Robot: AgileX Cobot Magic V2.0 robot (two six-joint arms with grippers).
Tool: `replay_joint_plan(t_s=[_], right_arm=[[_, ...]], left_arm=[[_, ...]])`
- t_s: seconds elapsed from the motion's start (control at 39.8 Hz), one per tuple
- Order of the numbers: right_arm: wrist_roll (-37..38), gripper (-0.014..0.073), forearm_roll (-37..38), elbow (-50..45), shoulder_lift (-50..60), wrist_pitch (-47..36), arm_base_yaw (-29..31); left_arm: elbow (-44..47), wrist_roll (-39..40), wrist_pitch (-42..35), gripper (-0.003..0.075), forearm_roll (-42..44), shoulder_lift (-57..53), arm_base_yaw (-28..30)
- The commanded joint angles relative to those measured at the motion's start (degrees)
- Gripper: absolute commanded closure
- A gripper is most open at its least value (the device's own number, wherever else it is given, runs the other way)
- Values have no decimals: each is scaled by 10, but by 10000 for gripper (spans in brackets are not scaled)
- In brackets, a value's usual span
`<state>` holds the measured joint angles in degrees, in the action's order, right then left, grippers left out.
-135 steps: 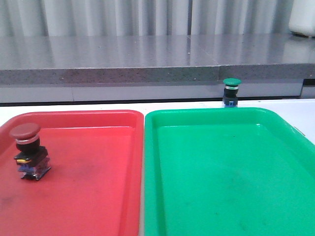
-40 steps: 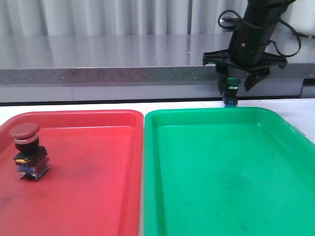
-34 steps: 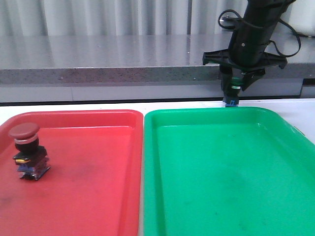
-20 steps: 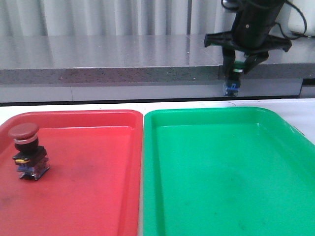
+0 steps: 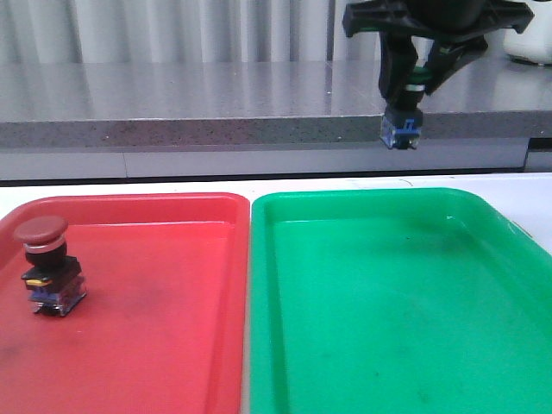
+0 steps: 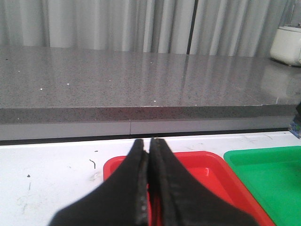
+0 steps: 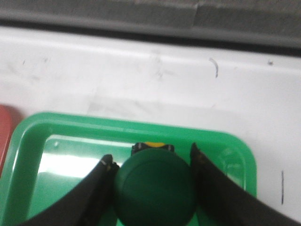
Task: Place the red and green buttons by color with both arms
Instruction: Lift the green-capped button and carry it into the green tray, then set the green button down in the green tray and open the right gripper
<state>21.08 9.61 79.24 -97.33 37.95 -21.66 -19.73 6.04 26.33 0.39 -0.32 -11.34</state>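
A lab-style test bench is showing here: a scuffed white table point(image 6: 56, 188) is sitting before a grey speckled stone ledge point(image 5: 190, 103), with pale pleated curtains point(image 6: 117, 23) hanging behind.

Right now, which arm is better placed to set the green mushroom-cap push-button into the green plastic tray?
The right. Its gripper already holds the green mushroom-cap push-button between its fingers, in the air above the green plastic tray. The left gripper is shut on nothing, away from the red plastic tray.
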Motion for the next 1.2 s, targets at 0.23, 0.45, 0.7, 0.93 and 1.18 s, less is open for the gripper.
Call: replay_joint_plan(t_s=[0.23,0.45,0.7,0.93,1.18], right_arm=[[-1,453,15,-217,134,-129,-59],[-1,453,0,-279,127,-181,-65],[-1,453,0,-286,109,-183,-65],[-1,287,0,-286,101,-183,-65],[-1,-8,-20,-285,119,-173,-66]], left_arm=[[-14,5,-41,740,-4,-7,0],[-14,5,-41,740,-4,-7,0],[-14,5,-41,740,-4,-7,0],[-14,5,-41,740,-4,-7,0],[-14,5,-41,740,-4,-7,0]])
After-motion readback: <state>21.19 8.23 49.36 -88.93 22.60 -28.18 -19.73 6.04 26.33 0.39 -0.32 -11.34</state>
